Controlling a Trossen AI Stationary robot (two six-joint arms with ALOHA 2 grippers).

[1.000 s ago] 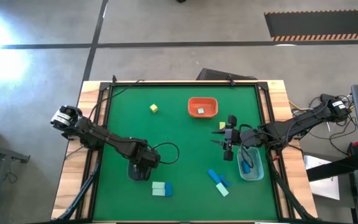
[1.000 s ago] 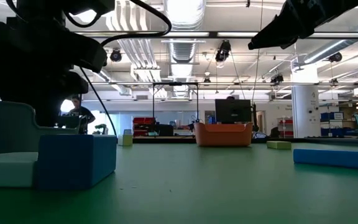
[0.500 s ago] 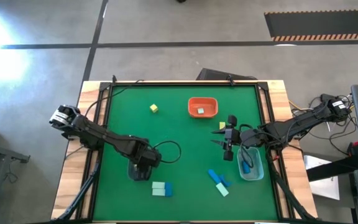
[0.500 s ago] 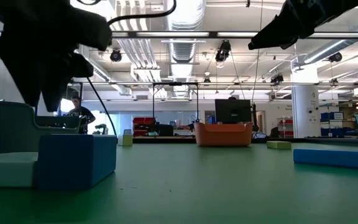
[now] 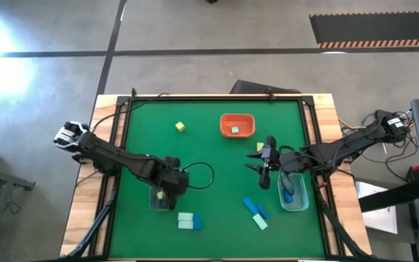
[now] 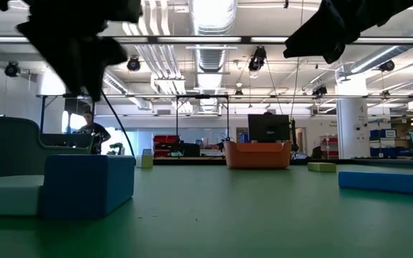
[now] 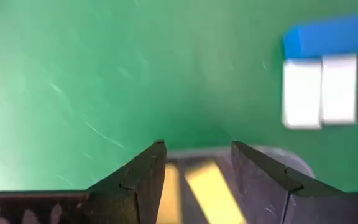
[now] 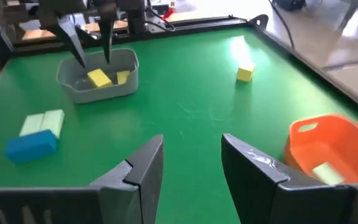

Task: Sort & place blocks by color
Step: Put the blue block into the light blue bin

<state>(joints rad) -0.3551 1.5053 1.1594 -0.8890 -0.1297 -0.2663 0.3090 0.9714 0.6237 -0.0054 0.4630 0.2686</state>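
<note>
Yellow bricks lie in the clear bin (image 5: 160, 198) at lower left of the high view, and the left gripper (image 5: 172, 183) hangs just above that bin, jaws apart with nothing between them: in the left wrist view the gap shows only the yellow blocks (image 7: 209, 188) below. Judged a drop-off point, since the bin holds yellows only. Just beside the bin, toward the bottom edge, a blue block (image 5: 196, 221) touches two mint blocks (image 5: 185, 220); these are unsorted. Right gripper (image 5: 262, 169) hovers right of centre over bare green desk (image 5: 209, 145), jaws parted and empty in the right wrist view, waiting next to the bluish bin (image 5: 294, 191), which holds a blue piece. More blue and mint bricks (image 5: 254, 211) lie loose at lower centre-right. The orange tray (image 5: 237, 125) at upper centre carries one mint block, so mint seems assigned there. A lone yellow block (image 5: 180, 126) sits upper left of centre, well apart from its bin; another (image 5: 260, 147) lies near the right gripper.
</note>
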